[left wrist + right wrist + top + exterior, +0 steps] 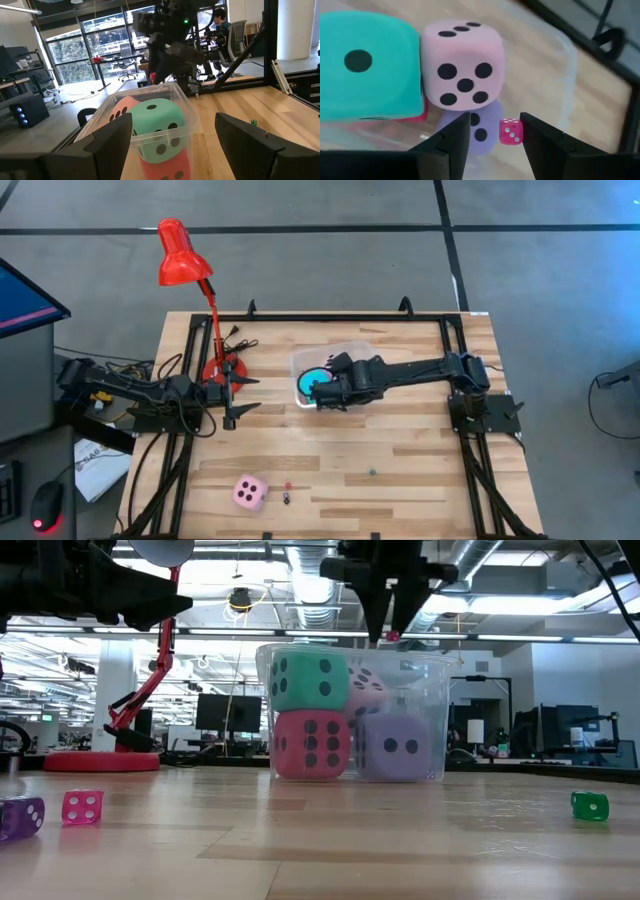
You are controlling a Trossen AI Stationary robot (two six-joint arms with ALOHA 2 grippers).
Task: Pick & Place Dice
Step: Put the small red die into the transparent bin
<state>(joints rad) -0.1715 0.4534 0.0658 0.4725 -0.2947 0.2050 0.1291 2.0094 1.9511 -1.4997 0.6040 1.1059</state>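
Nearest the low camera, three small dice lie on the worktop [400, 455]: a purple one [20, 817] and a pink one [82, 806] together on one side, a green one [590, 805] well apart on the other. From above, one big pink die [249, 493] sits alone near the front edge of the worktop, towards the left arm's side.

Farther back stands a clear plastic bin [440, 720] holding four big dice: a red die [311, 744] and a lavender die [392, 747] at the bottom, a cyan die [309, 679] and a second pink die [364, 690] on top. The right tool [322, 395] hangs directly over the bin, its jaws narrowly apart, with a small pink die [510, 131] showing between them; whether they touch it cannot be told.

The left tool [244, 395] waits beside the red lamp base [222, 368], just left of the bin, its fingers [112, 145] spread wide and holding nothing.

The lone big pink die lies forward of both tools. By my judgement the left tool is the nearer one, and must swing towards the front edge to reach it.

Beyond the worktop, a person [220, 22] sits in the room.
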